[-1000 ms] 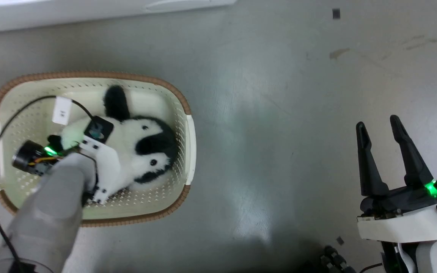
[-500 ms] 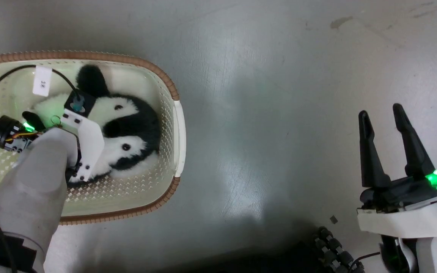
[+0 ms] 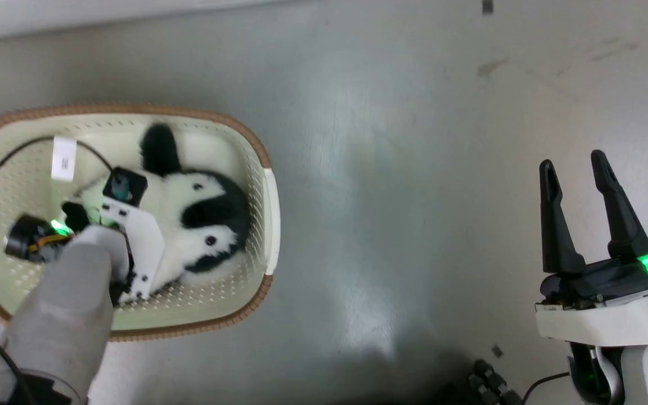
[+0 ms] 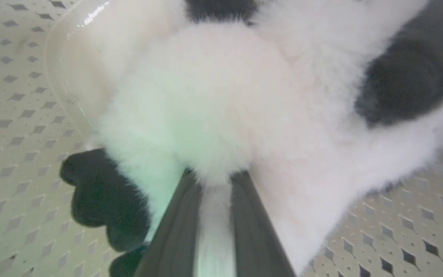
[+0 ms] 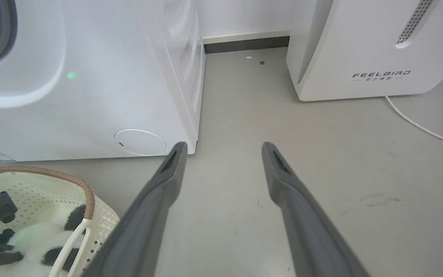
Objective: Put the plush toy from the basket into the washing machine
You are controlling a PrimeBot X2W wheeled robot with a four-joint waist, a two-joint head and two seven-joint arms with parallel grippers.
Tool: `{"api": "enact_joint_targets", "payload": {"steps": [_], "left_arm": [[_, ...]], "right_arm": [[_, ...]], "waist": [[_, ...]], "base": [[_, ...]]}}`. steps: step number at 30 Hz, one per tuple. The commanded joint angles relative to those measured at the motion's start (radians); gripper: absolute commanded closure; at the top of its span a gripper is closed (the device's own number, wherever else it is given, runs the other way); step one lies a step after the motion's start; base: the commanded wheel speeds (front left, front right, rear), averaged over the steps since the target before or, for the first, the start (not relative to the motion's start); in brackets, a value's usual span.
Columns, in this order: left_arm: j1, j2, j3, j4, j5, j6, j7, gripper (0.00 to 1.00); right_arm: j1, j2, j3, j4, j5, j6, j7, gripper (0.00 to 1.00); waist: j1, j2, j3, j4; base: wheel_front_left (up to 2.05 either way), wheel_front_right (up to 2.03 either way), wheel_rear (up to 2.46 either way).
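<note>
The plush toy (image 3: 200,208), fluffy white with dark patches, lies in the cream basket (image 3: 133,108) on the floor at the left of the head view. My left arm reaches down into the basket, its wrist (image 3: 133,242) covering the toy's body. In the left wrist view my left gripper (image 4: 215,179) is shut on the plush toy (image 4: 221,107), with a tuft of white fur pinched between the fingers. My right gripper (image 3: 572,158) stands open over bare floor at the lower right. The washing machine (image 5: 90,77) rises behind the basket (image 5: 52,175).
A paper label (image 3: 64,159) hangs on my left wrist camera's cable above the basket. A white FEELBIRD appliance (image 5: 360,46) stands to the right of the washer, with a white cable (image 5: 417,123) on the floor. Grey floor (image 3: 403,169) spreads between the basket and my right gripper.
The head view shifted down and back up. My left gripper stays on the toy inside the basket. The right gripper remains open in about the same place.
</note>
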Motion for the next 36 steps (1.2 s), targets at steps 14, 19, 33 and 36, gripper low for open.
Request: {"api": "enact_joint_targets", "payload": {"steps": [14, 19, 33, 36], "left_arm": [[0.167, -0.094, 0.051, 0.013, -0.1, 0.009, -0.235, 1.0], [0.216, -0.121, 0.059, 0.006, -0.121, 0.01, -0.33, 1.0], [0.411, -0.133, 0.148, -0.329, -0.15, 0.064, -0.389, 1.0], [0.47, -0.131, 0.182, -0.446, -0.139, 0.077, -0.389, 1.0]], "right_arm": [[0.05, 0.0, -0.045, 0.052, -0.076, -0.001, -0.005, 0.0], [0.081, 0.0, -0.049, 0.066, -0.089, -0.001, -0.005, 0.0], [0.153, 0.0, -0.06, 0.079, -0.11, -0.001, -0.005, 0.0], [0.164, 0.0, -0.056, 0.08, -0.111, -0.001, -0.005, 0.0]], "waist": [[-0.0001, 0.0, -0.34, 0.086], [-0.0001, 0.0, -0.43, 0.114], [-0.0001, 0.0, -0.589, 0.182], [-0.0001, 0.0, -0.617, 0.189]], "base": [[0.0, 0.0, 0.0], [0.0, 0.0, 0.0], [0.0, 0.0, 0.0], [0.0, 0.0, 0.0]]}}
